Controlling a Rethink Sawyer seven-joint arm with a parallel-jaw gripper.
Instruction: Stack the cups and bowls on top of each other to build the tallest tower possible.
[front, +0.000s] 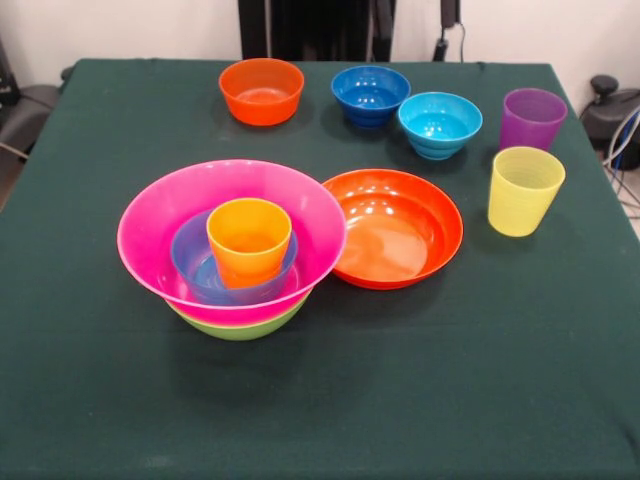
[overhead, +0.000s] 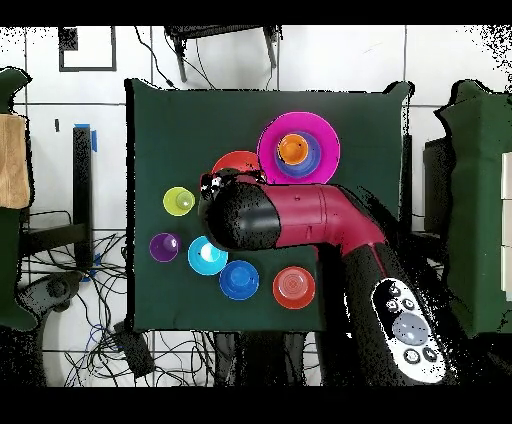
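Where the front camera looks, we see the tower (front: 232, 250) left of centre: pink bowl (front: 160, 225) in a green bowl (front: 240, 327), a blue bowl (front: 185, 255) inside, an orange cup (front: 249, 240) upright in that. Just right lies a shallow orange bowl (front: 395, 228). Only the gripper's fingertips show at the top edge.

Overhead, the arm (overhead: 300, 220) covers part of the shallow bowl; the gripper is probably beneath it, so we cannot tell its opening. Yellow cup (overhead: 179, 201) and purple cup (overhead: 164, 247) stand apart.

front – low, oblique across table (front: 90, 400) | overhead – high, straight down | shared – whole tabletop
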